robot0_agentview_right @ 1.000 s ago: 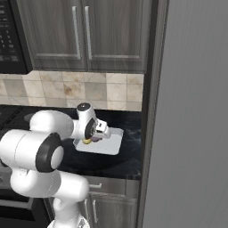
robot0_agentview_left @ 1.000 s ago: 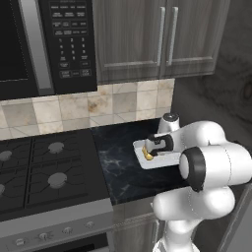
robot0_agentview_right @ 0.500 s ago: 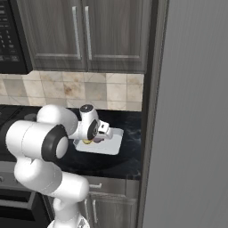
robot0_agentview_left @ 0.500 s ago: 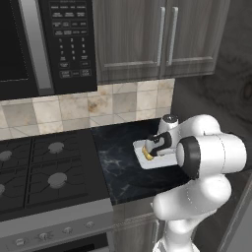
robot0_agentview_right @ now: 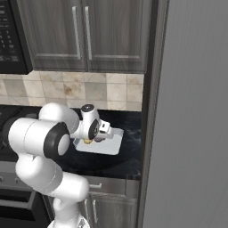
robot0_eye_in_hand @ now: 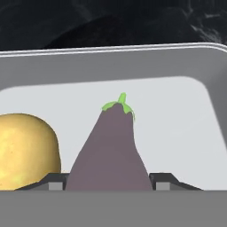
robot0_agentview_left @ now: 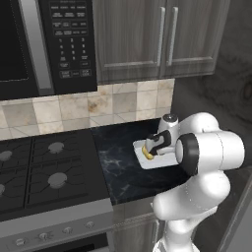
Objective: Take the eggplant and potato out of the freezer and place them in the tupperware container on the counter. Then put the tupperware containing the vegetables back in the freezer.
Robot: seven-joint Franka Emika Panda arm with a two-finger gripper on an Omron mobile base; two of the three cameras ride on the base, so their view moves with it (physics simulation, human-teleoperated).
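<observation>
Eggplant and potato both inside the tray, with the fingers standing at the eggplant's two flanks.

In your hand view the smooth, dark purple, pear-shaped eggplant [robot0_eye_in_hand: 108, 150] with its bright green stem tip rises bottom centre, and the matte, rounded yellow-tan potato [robot0_eye_in_hand: 24, 148] sits just beside it at lower left. Both lie within the shallow pale grey tupperware container [robot0_eye_in_hand: 133, 62], rounded-cornered with a raised rim, on the black white-veined marble counter [robot0_agentview_left: 123, 167]. Since half a second ago the arm's elbow has swung further toward the picture's centre; the tray has stayed put. The gripper [robot0_eye_in_hand: 108, 182] fingers [robot0_eye_in_hand: 53, 182] sit apart, hugging the eggplant's wide base, but you cannot tell whether they actually press it.
</observation>
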